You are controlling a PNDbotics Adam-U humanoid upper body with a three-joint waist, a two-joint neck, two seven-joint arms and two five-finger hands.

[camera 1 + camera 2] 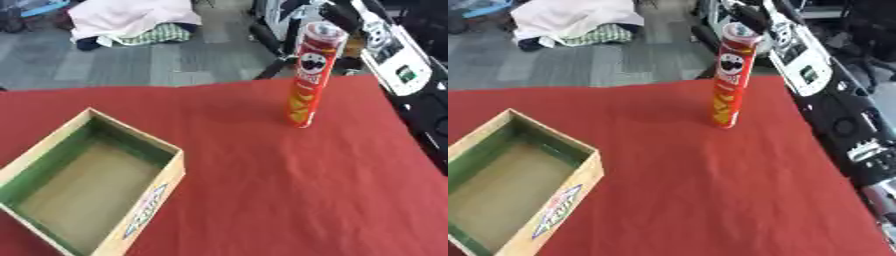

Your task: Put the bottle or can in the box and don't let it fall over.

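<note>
- The right hand [337, 14] shows only as a dark shape at the top of the can [310, 75], behind its upper end — whether its fingers are spread, pressed together or curled on the can I cannot tell, nor whether they touch it.
- From that hand the right arm [824, 95] runs down the right side of the counter, black with white panels and silver joints, passing just to the right of the can.
- The left hand shows in neither view.
- The can is a tall red crisp tube with a face printed on its upper half and yellow crisps lower down; it stands on its base on the red counter [280, 190], leaning slightly in the picture, near the counter's far edge.
- The box [92, 185] lies well apart from the can, toward the near left — an open rectangular tray with pale wooden walls, green on the inside, a brown floor, and a printed label on its long near side. Nothing is in it.
- Beyond the can lies grey floor, with a heap of pale cloth [131, 20] far to the can's left.
</note>
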